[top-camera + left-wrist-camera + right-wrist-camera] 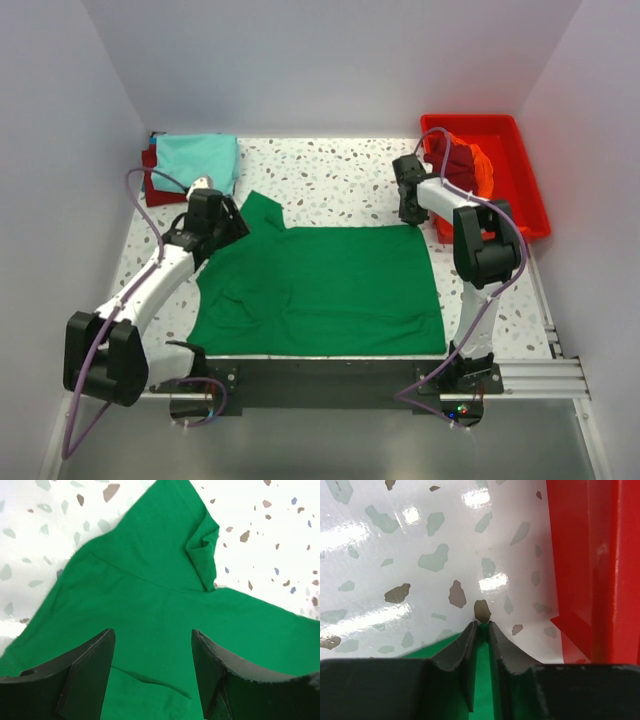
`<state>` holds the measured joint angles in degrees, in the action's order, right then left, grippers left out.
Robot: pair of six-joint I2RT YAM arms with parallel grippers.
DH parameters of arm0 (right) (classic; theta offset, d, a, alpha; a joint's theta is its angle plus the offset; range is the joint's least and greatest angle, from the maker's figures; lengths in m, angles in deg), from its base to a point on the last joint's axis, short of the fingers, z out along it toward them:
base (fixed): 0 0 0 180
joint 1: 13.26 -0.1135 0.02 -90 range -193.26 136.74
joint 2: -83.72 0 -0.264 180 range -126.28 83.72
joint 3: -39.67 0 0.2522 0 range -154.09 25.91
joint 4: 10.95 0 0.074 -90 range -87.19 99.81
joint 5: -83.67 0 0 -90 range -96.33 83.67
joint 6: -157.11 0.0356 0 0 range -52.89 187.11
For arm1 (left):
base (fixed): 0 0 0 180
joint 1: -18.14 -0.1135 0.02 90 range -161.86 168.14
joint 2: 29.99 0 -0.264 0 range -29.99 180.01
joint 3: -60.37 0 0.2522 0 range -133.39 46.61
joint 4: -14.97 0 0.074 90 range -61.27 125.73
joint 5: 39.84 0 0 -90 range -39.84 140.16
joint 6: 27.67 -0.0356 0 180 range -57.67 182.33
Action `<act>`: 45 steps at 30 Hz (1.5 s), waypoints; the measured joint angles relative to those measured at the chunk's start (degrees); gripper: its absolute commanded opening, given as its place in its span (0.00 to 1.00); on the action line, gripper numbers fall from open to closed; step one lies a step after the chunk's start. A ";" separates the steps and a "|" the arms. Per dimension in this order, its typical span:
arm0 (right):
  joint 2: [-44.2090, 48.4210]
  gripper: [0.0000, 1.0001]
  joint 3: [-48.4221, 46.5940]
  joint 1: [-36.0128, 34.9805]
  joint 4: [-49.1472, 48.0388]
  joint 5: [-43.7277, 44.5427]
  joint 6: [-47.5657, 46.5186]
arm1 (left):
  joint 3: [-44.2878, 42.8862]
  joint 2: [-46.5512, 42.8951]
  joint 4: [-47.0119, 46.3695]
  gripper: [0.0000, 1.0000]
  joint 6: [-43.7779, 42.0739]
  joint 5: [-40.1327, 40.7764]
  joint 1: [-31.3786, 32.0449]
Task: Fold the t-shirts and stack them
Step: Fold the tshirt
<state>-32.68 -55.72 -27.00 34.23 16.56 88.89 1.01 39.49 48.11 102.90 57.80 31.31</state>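
Note:
The bright green t-shirt lies spread on the table, one sleeve pointing up-left. My left gripper is open over that shoulder area, the jaws apart above the green cloth. My right gripper is shut on the green shirt's far right corner, cloth pinched between the fingertips. A light teal t-shirt lies folded on a dark red one at the far left. Dark red and orange shirts sit crumpled in the red tray.
The red tray's wall stands just right of my right gripper. White walls enclose the speckled table on three sides. A black rail runs along the near edge.

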 measured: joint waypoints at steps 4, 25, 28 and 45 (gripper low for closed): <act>0.00 0.08 0.02 0.00 0.07 -0.09 0.11 | -4.13 5.14 -0.17 0.66 -2.56 2.78 0.00; 1.31 0.06 2.14 0.42 -0.94 -1.64 2.25 | -34.97 43.60 -5.46 0.52 -14.01 8.90 0.00; 1.31 0.06 2.01 0.50 -0.68 -2.03 2.67 | -38.49 47.10 -5.16 0.52 -14.71 9.53 0.00; 1.31 0.05 1.14 0.72 1.88 -4.66 3.13 | -45.48 56.50 -4.98 0.43 -17.70 9.68 0.00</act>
<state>-31.37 -54.58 -26.27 36.11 11.91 92.02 -44.48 95.99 43.12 85.20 67.48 31.31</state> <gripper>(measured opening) 0.058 0.437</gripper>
